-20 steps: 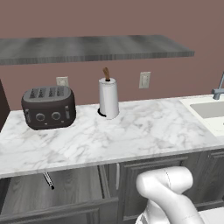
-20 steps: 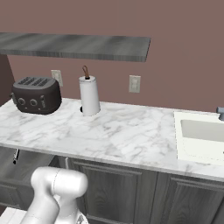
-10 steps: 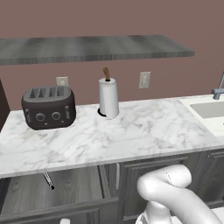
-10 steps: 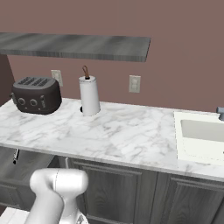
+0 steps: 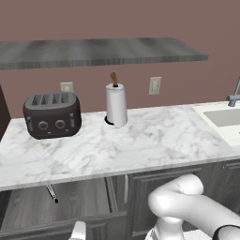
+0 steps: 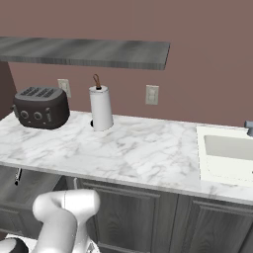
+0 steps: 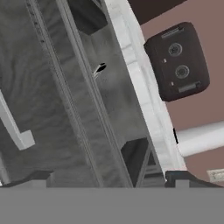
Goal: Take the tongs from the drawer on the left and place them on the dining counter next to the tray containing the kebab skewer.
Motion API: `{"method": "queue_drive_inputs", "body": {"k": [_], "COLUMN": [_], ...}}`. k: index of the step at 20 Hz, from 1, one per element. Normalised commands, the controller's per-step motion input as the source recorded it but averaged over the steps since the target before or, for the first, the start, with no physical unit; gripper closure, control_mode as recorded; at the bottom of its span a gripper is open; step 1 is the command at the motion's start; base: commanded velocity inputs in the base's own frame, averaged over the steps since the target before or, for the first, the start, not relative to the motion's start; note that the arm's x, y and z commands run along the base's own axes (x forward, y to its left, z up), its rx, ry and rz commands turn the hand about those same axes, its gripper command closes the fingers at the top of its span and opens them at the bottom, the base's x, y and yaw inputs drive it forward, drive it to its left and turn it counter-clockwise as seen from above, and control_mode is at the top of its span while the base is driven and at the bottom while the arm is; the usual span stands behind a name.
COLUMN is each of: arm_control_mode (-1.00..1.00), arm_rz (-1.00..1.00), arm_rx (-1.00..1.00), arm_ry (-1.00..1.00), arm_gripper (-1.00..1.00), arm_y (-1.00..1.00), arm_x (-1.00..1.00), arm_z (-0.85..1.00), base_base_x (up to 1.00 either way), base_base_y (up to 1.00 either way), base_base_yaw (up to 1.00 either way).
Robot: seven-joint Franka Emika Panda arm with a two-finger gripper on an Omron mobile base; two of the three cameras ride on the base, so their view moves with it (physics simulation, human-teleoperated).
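One black-tipped tongs (image 7: 99,68) end lies in the drawer (image 7: 109,105), well beyond the gripper (image 7: 109,181).

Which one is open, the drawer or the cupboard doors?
The drawer under the toaster is pulled out, with tongs inside. The cupboard doors beside it are shut.

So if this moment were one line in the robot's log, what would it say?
drawer: pulled open under counter | tongs: lying inside, untouched | gripper: in front of drawer, jaws apart, empty | toaster, paper towel roll: on counter

One toaster (image 5: 51,115), one paper-towel roll (image 5: 116,105), two wall outlets (image 5: 155,85), one sink (image 5: 226,120).
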Motion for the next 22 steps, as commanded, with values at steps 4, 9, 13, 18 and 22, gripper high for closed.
{"method": "queue_drive_inputs", "body": {"k": [4,9,13,18,22], "arm_control_mode": [-1.0,-1.0,-1.0,-1.0,-1.0], "arm_rz": [0.0,0.0,0.0,0.01,0.03], "arm_rx": [0.0,0.0,0.0,0.0,0.0], "arm_ry": [0.27,0.35,0.27,0.27,0.3], "arm_gripper": [-1.0,-1.0,-1.0,-1.0,-1.0], "arm_y": [-0.05,0.0,0.0,0.0,0.0], "arm_x": [0.06,0.11,0.15,0.21,0.29], "arm_z": [0.26,0.19,0.05,0.0,0.0], "base_base_x": [0.0,0.0,0.0,0.0,0.0], "base_base_y": [0.0,0.0,0.0,0.0,0.0], "base_base_yaw": [0.0,0.0,0.0,0.0,0.0]}}
